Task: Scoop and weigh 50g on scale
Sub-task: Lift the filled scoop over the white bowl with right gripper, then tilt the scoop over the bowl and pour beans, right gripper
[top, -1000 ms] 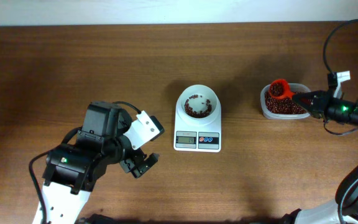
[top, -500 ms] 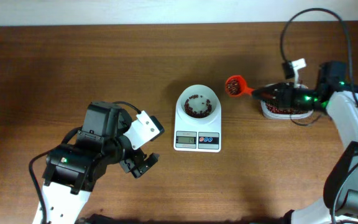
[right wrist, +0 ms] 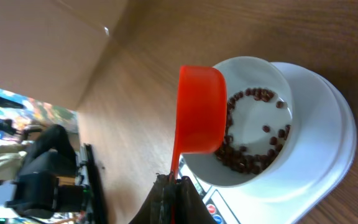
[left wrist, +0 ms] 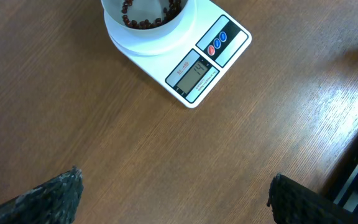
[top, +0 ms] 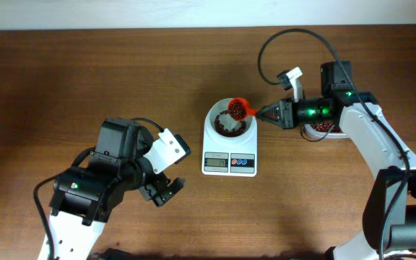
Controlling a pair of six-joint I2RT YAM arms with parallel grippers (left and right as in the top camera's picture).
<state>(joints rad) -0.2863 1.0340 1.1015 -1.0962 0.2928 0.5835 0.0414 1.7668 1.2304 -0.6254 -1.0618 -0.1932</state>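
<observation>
The white scale (top: pixel 230 160) stands mid-table, its round bowl (top: pixel 219 114) holding a thin layer of dark red-brown beans (top: pixel 227 128). My right gripper (top: pixel 273 113) is shut on the handle of a red scoop (top: pixel 240 108), which carries beans above the bowl's right rim. The right wrist view shows the scoop (right wrist: pixel 201 109) tilted over the bowl (right wrist: pixel 253 74) and beans (right wrist: pixel 247 158), its handle clamped in the gripper (right wrist: pixel 174 183). My left gripper (top: pixel 163 189) hovers open and empty at the front left. In its own view the gripper (left wrist: pixel 176 186) faces the scale (left wrist: pixel 185 56).
A clear tub of beans (top: pixel 322 128) sits right of the scale, mostly covered by my right arm. A cable loops above that arm (top: pixel 295 43). The scale's display (left wrist: pixel 193 70) and blue buttons (left wrist: pixel 218 42) face the front edge.
My right arm has carried the loaded scoop leftward from the tub to above the scale's bowl. The left arm has stayed still.
</observation>
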